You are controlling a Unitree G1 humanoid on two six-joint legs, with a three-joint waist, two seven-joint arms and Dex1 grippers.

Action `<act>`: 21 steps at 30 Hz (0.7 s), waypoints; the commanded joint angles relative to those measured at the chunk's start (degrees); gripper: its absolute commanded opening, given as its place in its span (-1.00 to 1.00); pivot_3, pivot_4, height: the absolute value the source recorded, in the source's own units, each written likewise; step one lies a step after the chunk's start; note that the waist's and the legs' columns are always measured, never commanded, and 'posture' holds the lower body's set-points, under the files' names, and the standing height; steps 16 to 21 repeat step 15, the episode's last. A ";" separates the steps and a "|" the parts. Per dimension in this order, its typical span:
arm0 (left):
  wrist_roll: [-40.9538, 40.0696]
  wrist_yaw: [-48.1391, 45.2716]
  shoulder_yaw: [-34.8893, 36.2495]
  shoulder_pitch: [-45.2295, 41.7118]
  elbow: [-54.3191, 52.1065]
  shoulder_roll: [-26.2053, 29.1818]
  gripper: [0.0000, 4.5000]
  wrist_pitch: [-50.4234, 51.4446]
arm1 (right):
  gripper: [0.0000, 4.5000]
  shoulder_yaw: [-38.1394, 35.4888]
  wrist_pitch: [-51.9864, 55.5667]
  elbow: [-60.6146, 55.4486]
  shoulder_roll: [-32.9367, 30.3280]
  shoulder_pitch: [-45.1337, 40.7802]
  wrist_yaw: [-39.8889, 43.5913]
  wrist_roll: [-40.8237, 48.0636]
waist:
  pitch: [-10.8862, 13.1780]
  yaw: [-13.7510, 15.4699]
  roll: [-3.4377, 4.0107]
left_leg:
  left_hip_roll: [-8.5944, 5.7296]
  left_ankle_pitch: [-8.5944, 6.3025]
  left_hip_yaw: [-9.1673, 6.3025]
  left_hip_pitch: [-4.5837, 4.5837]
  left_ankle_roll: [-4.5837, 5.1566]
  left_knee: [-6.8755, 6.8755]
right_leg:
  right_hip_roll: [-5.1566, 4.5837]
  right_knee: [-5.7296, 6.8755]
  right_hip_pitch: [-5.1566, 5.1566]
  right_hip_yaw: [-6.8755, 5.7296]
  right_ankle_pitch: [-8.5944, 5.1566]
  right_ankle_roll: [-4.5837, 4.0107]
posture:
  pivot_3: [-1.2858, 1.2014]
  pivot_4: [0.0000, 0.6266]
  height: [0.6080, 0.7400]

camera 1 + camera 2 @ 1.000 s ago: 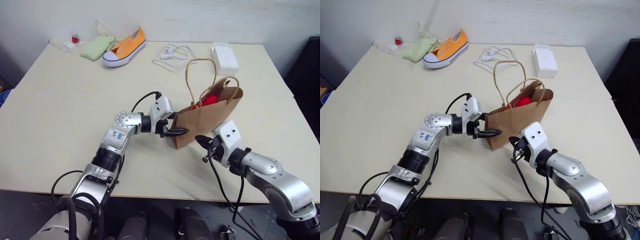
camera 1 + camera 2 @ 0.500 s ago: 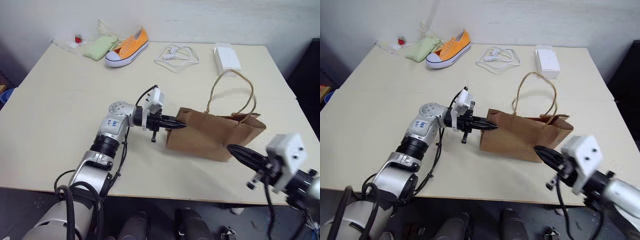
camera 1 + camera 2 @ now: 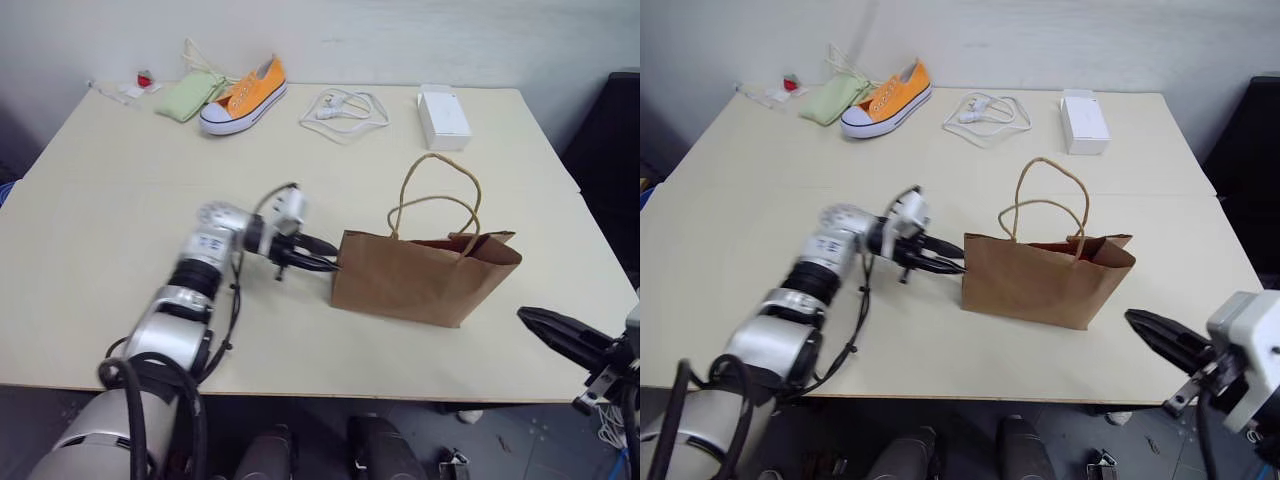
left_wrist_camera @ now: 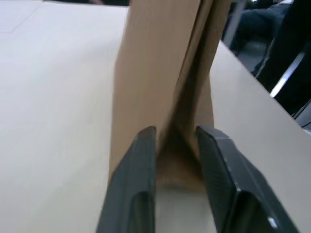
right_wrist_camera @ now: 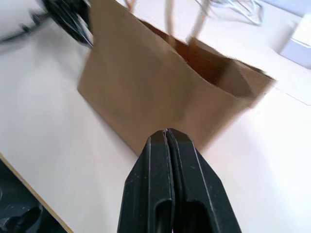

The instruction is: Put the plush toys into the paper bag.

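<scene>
The brown paper bag [image 3: 420,285] stands upright near the table's front right, its two cord handles [image 3: 435,195] looped above the open mouth. The plush toys are hidden; only a thin red sliver [image 3: 432,243] shows just inside the mouth. My left gripper [image 3: 333,262] points at the bag's left end. In the left wrist view its fingers [image 4: 146,145] stand apart, with the bag's folded end [image 4: 160,73] just past their tips. My right gripper [image 3: 527,318] hangs off the table's front right corner, clear of the bag, fingers pressed together [image 5: 166,132].
Along the far edge lie an orange sneaker [image 3: 245,95], a green pouch [image 3: 185,97], a coiled white cable [image 3: 340,105] and a white box [image 3: 443,115]. A small red item [image 3: 145,78] sits at the far left corner. The table's front edge [image 3: 400,385] runs in front of the bag.
The bag went from tilted, with red and orange showing in its mouth, to upright. My right gripper pulled back to the near right. My left gripper closed partway at the bag's end.
</scene>
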 commanded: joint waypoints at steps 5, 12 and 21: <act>-17.13 -6.44 0.68 9.87 -29.10 27.03 0.66 22.91 | 0.12 -11.84 3.55 19.40 -15.01 -2.00 22.66 4.95 | 0.06 -0.27 0.08 | 0.05 -0.06 -0.02 -0.01 -0.01 -0.02 | -0.02 -0.14 0.07 0.01 0.00 -0.01 | 0.03 -0.52 1.00; -25.30 -5.11 10.06 18.55 -37.30 39.10 1.00 28.73 | 0.99 -9.37 4.07 37.75 -26.11 -12.28 33.23 0.25 | 0.14 1.30 0.18 | 0.03 -0.11 -0.07 0.00 0.08 0.04 | -0.12 -0.42 0.18 -0.09 0.00 -0.01 | 0.03 -0.52 1.00; -24.57 -2.16 12.48 21.84 -38.65 38.54 1.00 26.54 | 0.99 -6.47 5.15 40.07 -26.90 -16.43 35.15 -0.33 | 0.15 1.32 0.20 | 0.03 -0.10 -0.08 0.00 0.07 0.03 | -0.12 -0.46 0.18 -0.11 0.00 -0.01 | 0.03 -0.52 1.00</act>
